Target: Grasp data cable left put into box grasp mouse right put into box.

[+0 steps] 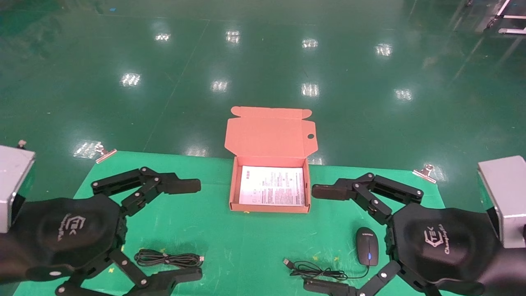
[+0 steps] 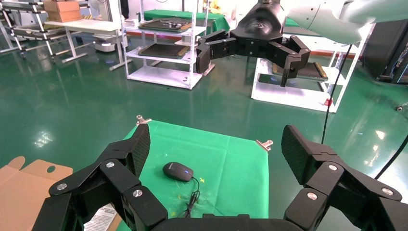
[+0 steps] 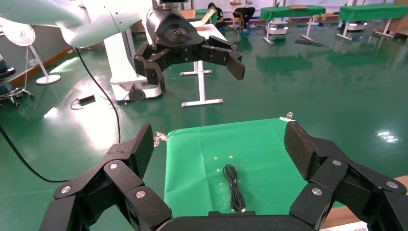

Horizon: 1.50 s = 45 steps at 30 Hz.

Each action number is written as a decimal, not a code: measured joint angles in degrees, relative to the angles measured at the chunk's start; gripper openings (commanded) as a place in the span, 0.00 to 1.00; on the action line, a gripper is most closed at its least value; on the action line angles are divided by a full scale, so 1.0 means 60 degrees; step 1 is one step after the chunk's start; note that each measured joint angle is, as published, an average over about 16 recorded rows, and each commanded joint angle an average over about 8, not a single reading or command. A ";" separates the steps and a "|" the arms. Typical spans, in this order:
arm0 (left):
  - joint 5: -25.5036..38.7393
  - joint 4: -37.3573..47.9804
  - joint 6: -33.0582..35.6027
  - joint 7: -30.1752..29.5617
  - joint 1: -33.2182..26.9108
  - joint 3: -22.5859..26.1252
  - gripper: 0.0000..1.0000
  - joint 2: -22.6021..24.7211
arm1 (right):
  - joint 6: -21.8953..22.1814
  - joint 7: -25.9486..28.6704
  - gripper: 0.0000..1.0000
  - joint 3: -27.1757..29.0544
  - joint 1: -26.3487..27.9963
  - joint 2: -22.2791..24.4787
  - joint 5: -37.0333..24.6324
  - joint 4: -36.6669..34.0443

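My left pincer (image 1: 187, 230) spread wide, empty, above desk (image 1: 230, 246). Data cable (image 1: 168, 258) lies between its fingers, long axis 3-to-9 o'clock, plug toward 3. My right pincer (image 1: 324, 238) also apart, mouse (image 1: 367, 245) nearer it. Box (image 1: 269, 207) at 12, lid up.

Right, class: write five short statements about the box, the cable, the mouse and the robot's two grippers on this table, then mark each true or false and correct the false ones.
1. The box has its lid open. True.
2. The data cable lies inside the box. False: it lies on the green cloth, near the left gripper.
3. The mouse lies on the robot's right side. True.
4. The right gripper holds the mouse. False: its fingers are open and empty.
5. The box is empty. False: a white printed sheet lies in it.
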 measured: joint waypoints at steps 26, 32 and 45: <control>0.1245 -0.0042 0.0231 -0.0257 -0.0484 0.0629 1.00 0.0000 | -0.0085 -0.0869 1.00 -0.0209 0.0438 0.0089 -0.1202 0.0294; 0.2499 -0.0123 0.0456 -0.0554 -0.1062 0.1291 1.00 0.0066 | -0.0211 -0.1898 1.00 -0.0499 0.0951 0.0010 -0.2403 0.0516; 0.5346 -0.0293 0.0780 -0.1009 -0.2743 0.3200 1.00 0.0594 | -0.0212 -0.4726 1.00 -0.1325 0.1954 -0.0582 -0.4846 0.0686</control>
